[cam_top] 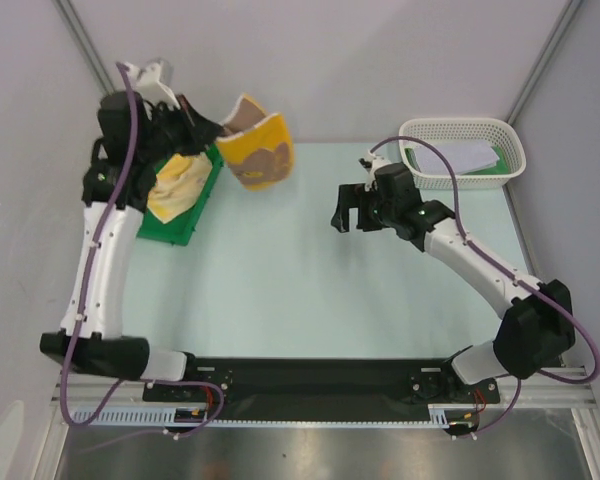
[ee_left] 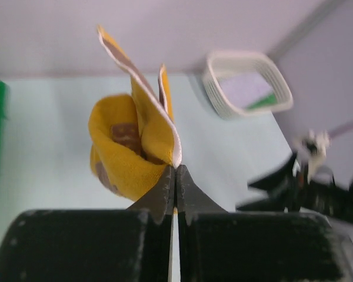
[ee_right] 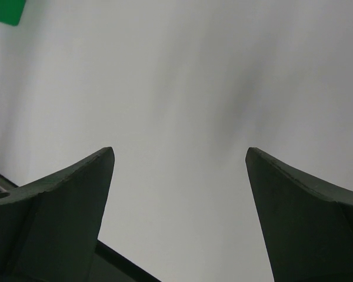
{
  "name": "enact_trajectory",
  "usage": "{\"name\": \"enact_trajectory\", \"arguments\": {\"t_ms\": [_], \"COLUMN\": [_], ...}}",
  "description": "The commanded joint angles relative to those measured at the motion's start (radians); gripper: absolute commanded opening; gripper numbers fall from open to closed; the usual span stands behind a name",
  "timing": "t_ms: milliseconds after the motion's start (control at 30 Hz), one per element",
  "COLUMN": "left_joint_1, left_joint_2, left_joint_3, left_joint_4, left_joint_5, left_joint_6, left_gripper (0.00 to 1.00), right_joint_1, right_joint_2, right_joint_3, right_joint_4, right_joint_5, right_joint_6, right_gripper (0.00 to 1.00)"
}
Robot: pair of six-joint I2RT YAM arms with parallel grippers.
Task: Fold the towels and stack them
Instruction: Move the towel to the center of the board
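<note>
A pale mint table [cam_top: 280, 300] sits between plain grey-white walls with aluminium posts in the far corners. Two arms are bolted at its 6 o'clock edge, one base at 7 o'clock and one at 5 o'clock.

The right gripper [cam_top: 348, 212] hovers over bare tabletop a little toward 2 o'clock from the centre. Its jaws are spread wide, with nothing between them.

At 9 to 10 o'clock lies one green tray [cam_top: 180, 225]. One folded towel [cam_top: 178, 185], yellow and cream, rests on it, partly hidden by the left arm.

Just beyond the tray, at 11 o'clock, the left gripper [ee_left: 175, 176] is clenched on the edge of a second towel, the yellow towel [cam_top: 258, 148]. It has brown patches and a pale edge. It hangs crumpled in the air, clear of the table, just beside the tray's far corner.

At 1 to 2 o'clock, against the far edge, stands one white plastic mesh basket [cam_top: 470, 180]. It holds a white cloth [cam_top: 470, 157] over something green [cam_top: 488, 170]; what these are I cannot tell.
</note>
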Motion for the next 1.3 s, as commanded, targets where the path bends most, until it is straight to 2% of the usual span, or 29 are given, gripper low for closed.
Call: {"name": "enact_trajectory", "arguments": {"t_ms": [0, 33, 100, 133, 200, 233, 267, 300, 333, 367, 400, 500, 533, 567, 633, 667, 700, 800, 833, 933, 1000, 1133, 1267], "left_joint_1": [-0.097, -0.126, -0.218, -0.253, -0.353, -0.382, -0.431, -0.453, -0.470, -0.496, -0.505, -0.507, -0.507, -0.505, -0.504, -0.499, -0.497, -0.491, -0.467, -0.403, -0.375, -0.292, -0.227], "left_joint_2": [-0.079, -0.105, -0.177, -0.199, -0.226, -0.225, -0.219, -0.214, -0.222, -0.240, -0.286, -0.354, -0.358, -0.361, -0.336, -0.313, -0.282, -0.113, -0.023, 0.062, 0.093, 0.117, 0.126], "left_joint_3": [-0.301, -0.452, -0.596, -0.742, -0.880, -0.985, -1.021, -1.052, -1.101, -1.126, -1.165, -1.160, -1.123, -1.102, -1.025, -1.000, -0.968, -0.760, -0.724, -0.669, -0.692, -0.756, -0.860], "left_joint_4": [0.176, 0.210, 0.267, 0.342, 0.460, 0.486, 0.494, 0.491, 0.461, 0.444, 0.441, 0.352, 0.329, 0.313, 0.316, 0.335, 0.344, 0.248, 0.223, 0.189, 0.221, 0.278, 0.489], "left_joint_5": [0.188, 0.191, 0.173, 0.162, 0.149, 0.142, 0.123, 0.087, -0.040, -0.099, -0.185, -0.301, -0.380, -0.404, -0.405, -0.389, -0.378, -0.465, -0.476, -0.433, -0.367, -0.283, -0.099], "left_joint_6": [-0.078, -0.099, -0.113, -0.148, -0.191, -0.226, -0.239, -0.253, -0.295, -0.319, -0.332, -0.314, -0.301, -0.282, -0.206, -0.172, -0.121, -0.073, -0.072, -0.087, -0.083, -0.083, -0.112], "left_gripper": [0.00, 0.00, 0.00, 0.00, 0.00, 0.02, 0.04, 0.06, 0.09, 0.14, 0.24, 0.37, 0.42, 0.44, 0.49, 0.50, 0.50, 0.49, 0.48, 0.47, 0.47, 0.49, 0.49], "right_joint_1": [-0.052, -0.064, -0.091, -0.098, -0.119, -0.124, -0.127, -0.128, -0.127, -0.127, -0.125, -0.125, -0.125, -0.125, -0.130, -0.132, -0.133, -0.132, -0.130, -0.135, -0.142, -0.167, -0.194], "right_joint_2": [-0.085, -0.114, -0.140, -0.160, -0.169, -0.166, -0.162, -0.157, -0.151, -0.139, -0.131, -0.085, -0.068, -0.030, 0.019, 0.053, 0.111, 0.202, 0.220, 0.302, 0.358, 0.403, 0.401], "right_joint_3": [-0.038, -0.050, -0.087, -0.099, -0.131, -0.140, -0.151, -0.160, -0.168, -0.179, -0.200, -0.225, -0.229, -0.234, -0.216, -0.196, -0.171, -0.112, -0.076, -0.017, 0.051, 0.111, 0.100], "right_joint_4": [-0.026, -0.026, -0.028, -0.029, -0.035, -0.038, -0.040, -0.043, -0.037, -0.029, -0.011, 0.053, 0.079, 0.110, 0.178, 0.179, 0.167, 0.186, 0.186, 0.201, 0.189, 0.176, 0.212], "right_joint_5": [0.098, 0.112, 0.117, 0.142, 0.150, 0.143, 0.137, 0.133, 0.127, 0.091, 0.062, -0.007, -0.027, -0.047, -0.104, -0.117, -0.141, -0.184, -0.187, -0.228, -0.270, -0.321, -0.342], "right_joint_6": [0.043, 0.048, 0.063, 0.066, 0.068, 0.066, 0.062, 0.060, 0.049, 0.046, 0.043, 0.025, 0.005, -0.006, -0.017, -0.009, -0.003, 0.003, 0.000, -0.053, -0.119, -0.149, -0.132], "right_gripper": [1.00, 1.00, 1.00, 1.00, 1.00, 1.00, 1.00, 1.00, 1.00, 0.99, 0.97, 0.88, 0.84, 0.73, 0.62, 0.52, 0.49, 0.51, 0.52, 0.56, 0.60, 0.64, 0.65]}}
